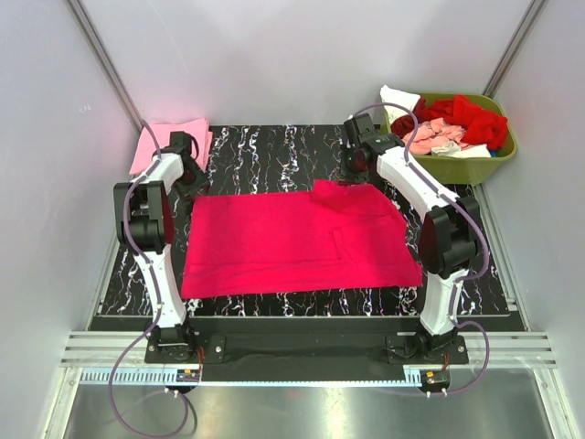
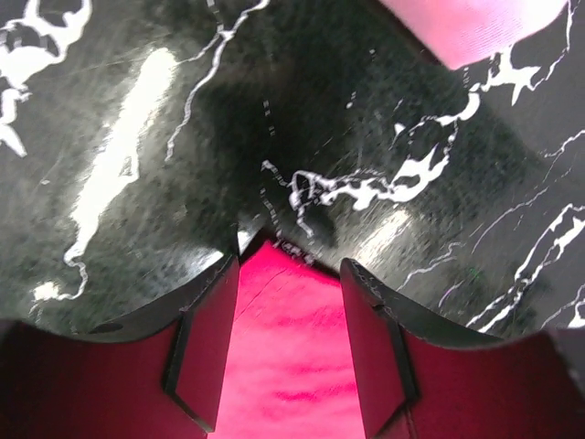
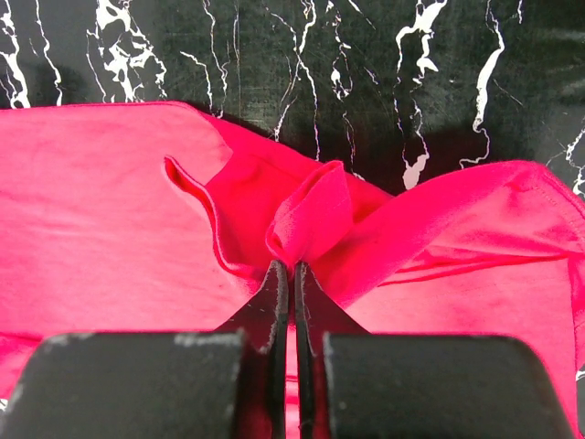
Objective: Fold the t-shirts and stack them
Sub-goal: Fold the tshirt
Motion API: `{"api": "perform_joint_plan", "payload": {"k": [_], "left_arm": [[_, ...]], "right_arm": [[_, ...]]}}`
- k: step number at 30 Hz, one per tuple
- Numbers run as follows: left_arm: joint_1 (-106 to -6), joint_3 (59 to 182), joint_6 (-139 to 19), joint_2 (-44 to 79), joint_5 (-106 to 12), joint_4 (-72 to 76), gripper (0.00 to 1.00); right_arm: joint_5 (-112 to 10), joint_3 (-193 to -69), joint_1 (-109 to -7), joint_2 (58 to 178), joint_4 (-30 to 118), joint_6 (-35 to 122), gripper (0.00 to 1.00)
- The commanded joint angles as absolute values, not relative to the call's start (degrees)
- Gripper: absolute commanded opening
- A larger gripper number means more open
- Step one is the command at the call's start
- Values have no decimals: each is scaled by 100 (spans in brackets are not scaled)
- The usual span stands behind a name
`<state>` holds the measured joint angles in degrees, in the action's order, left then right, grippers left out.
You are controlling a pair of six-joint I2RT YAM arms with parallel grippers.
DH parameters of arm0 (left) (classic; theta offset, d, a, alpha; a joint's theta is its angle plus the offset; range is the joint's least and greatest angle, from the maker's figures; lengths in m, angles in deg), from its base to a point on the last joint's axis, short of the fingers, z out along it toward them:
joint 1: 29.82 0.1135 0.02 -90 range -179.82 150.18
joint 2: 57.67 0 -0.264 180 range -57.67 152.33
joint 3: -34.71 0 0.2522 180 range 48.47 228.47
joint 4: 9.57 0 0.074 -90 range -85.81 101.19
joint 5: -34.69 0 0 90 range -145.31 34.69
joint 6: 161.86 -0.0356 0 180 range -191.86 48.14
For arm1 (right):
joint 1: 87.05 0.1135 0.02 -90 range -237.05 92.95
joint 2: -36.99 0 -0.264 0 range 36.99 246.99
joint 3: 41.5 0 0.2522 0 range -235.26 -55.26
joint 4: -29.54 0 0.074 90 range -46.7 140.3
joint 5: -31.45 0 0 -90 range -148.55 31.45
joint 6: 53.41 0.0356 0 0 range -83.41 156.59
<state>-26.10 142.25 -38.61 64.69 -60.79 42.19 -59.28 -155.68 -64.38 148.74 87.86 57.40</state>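
A bright magenta-pink t-shirt [image 1: 292, 242] lies spread flat on the black marble table [image 1: 265, 151]. My left gripper [image 1: 187, 171] hangs over the shirt's far left corner. In the left wrist view its jaws [image 2: 294, 263] stand apart, and the cloth corner [image 2: 279, 302] lies between the fingers [image 2: 206, 338]. My right gripper [image 1: 362, 170] is at the shirt's far right edge. There it [image 3: 292, 267] is shut on a bunched fold of the magenta cloth [image 3: 315, 215], which puckers up around the fingertips.
A folded light pink shirt [image 1: 169, 140] lies at the far left corner of the table, and its edge [image 2: 475, 27] shows in the left wrist view. An olive-green basket [image 1: 489, 163] at the far right holds red [image 1: 462, 114], salmon [image 1: 431, 137] and white [image 1: 398, 96] shirts.
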Motion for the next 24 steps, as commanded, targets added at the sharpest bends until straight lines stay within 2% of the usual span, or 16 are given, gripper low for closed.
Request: {"api": "perform_joint_plan", "payload": {"k": [1, 9, 12, 13, 16, 24], "left_arm": [[-2719, 14524, -3750, 6555, -6427, 4234, 52], [-2780, 14515, -3653, 6687, -6559, 4365, 34], [-2780, 14489, -3662, 6705, -6638, 4427, 23], [-2780, 14480, -3662, 6696, -6665, 4453, 14], [-2780, 14471, -3688, 6661, -6743, 4541, 2], [-2789, 14804, -3978, 6318, -6902, 5077, 0]], "right_arm": [[-5873, -15475, -6429, 14545, 8584, 5759, 0], [-5925, -15405, -6420, 14554, 8584, 5715, 0], [-5952, -15396, -6420, 14545, 8584, 5689, 0], [-5978, -15396, -6429, 14554, 8601, 5680, 0], [-6101, -15457, -6420, 14589, 8645, 5663, 0], [-6532, -15932, -6578, 14607, 9049, 5645, 0]]}}
